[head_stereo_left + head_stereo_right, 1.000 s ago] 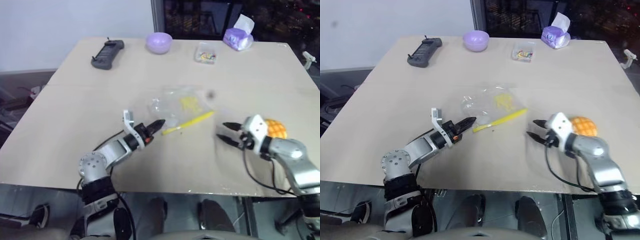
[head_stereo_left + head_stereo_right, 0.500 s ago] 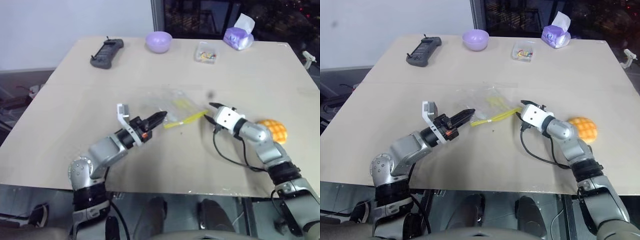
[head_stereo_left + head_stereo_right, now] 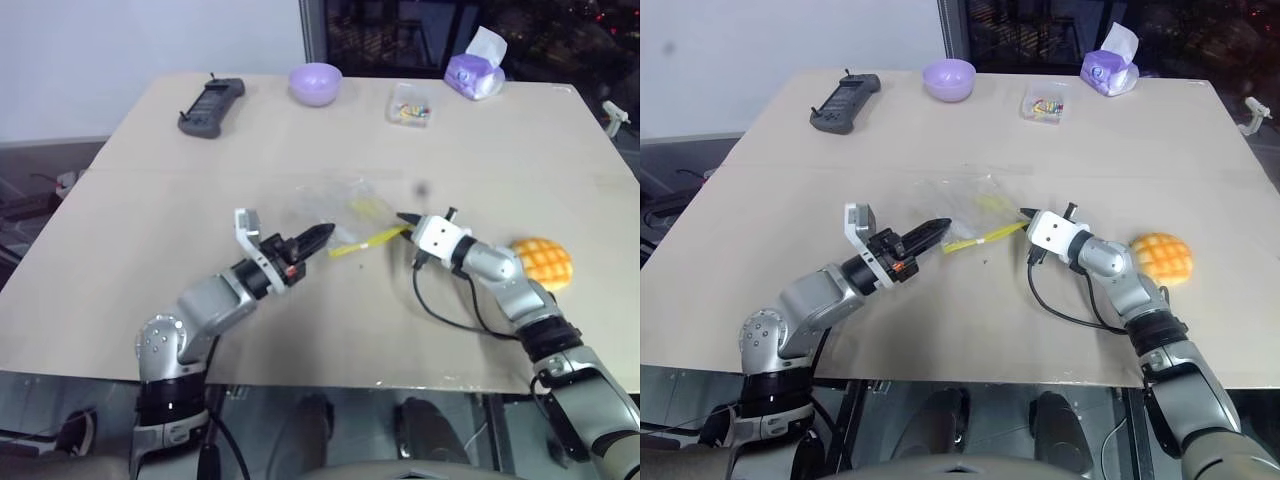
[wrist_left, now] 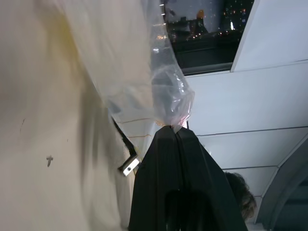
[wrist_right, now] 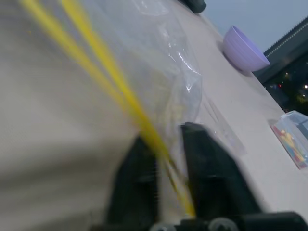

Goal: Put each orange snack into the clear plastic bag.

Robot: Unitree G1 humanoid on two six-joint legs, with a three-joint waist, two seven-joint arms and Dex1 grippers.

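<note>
The clear plastic bag (image 3: 345, 205) lies crinkled mid-table, its yellow seal strip (image 3: 368, 241) along the near edge. My left gripper (image 3: 325, 232) is shut on the bag's clear film; in the left wrist view its fingers (image 4: 185, 159) pinch a fold of the film (image 4: 166, 96). At the strip's right end, my right gripper (image 3: 403, 217) is closing, and the right wrist view has the yellow strip (image 5: 120, 86) running between its fingers (image 5: 207, 159). One orange snack (image 3: 543, 262), a round bun with a grid top, sits on the table right of the right arm, untouched.
Along the table's far edge stand a black controller (image 3: 210, 105), a purple bowl (image 3: 317, 83), a small clear box of coloured bits (image 3: 411, 104) and a purple tissue pack (image 3: 476, 72). The table's near edge (image 3: 330, 378) runs just below both arms.
My right gripper left its place beside the orange snack, moved left to the bag's yellow strip and is closing on it. The left gripper rose a little, holding the bag's edge.
</note>
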